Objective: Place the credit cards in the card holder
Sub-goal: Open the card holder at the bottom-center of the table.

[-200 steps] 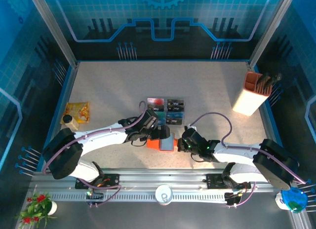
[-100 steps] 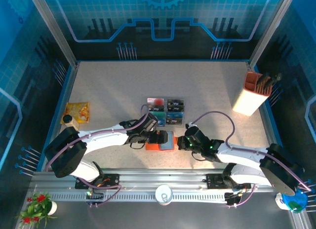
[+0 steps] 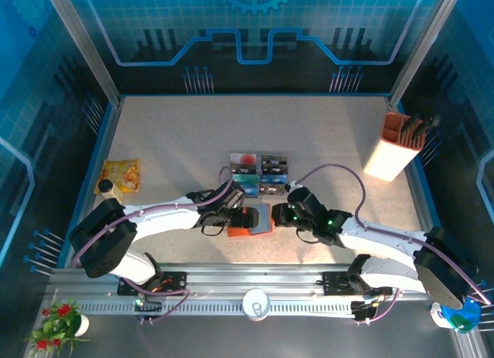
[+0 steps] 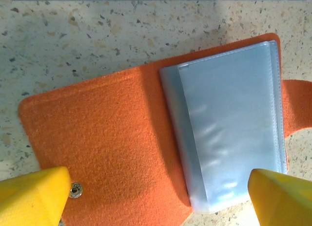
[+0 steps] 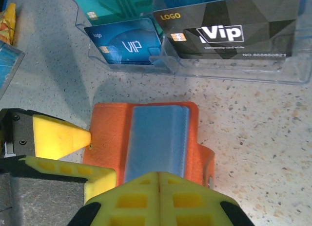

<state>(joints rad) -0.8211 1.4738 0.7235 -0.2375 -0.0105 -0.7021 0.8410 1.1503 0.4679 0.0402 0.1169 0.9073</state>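
Observation:
The card holder (image 3: 248, 221) lies open and flat on the table, orange felt with a grey-blue pocket (image 4: 229, 133) on its right half. My left gripper (image 3: 230, 213) hovers over it, open, its yellow fingers (image 4: 34, 197) straddling the near edge with nothing gripped. My right gripper (image 5: 159, 176) is shut and empty, its tip raised above the table by the right edge of the pocket (image 5: 158, 138). The credit cards (image 3: 260, 173) lie in a clear tray beyond the wallet. A blue card (image 5: 127, 46) and a black VIP card (image 5: 229, 33) are closest to it.
The clear plastic tray (image 5: 234, 70) lies just beyond the card holder. A tall orange-and-white pen box (image 3: 397, 146) stands at the far right. A yellow packet (image 3: 122, 174) and a small jar (image 3: 108, 190) sit at the left edge.
My left gripper has shifted nearer and lower over the card holder. The right gripper has moved away from me and a little left, up to the wallet's right side. The wallet lies flatter.

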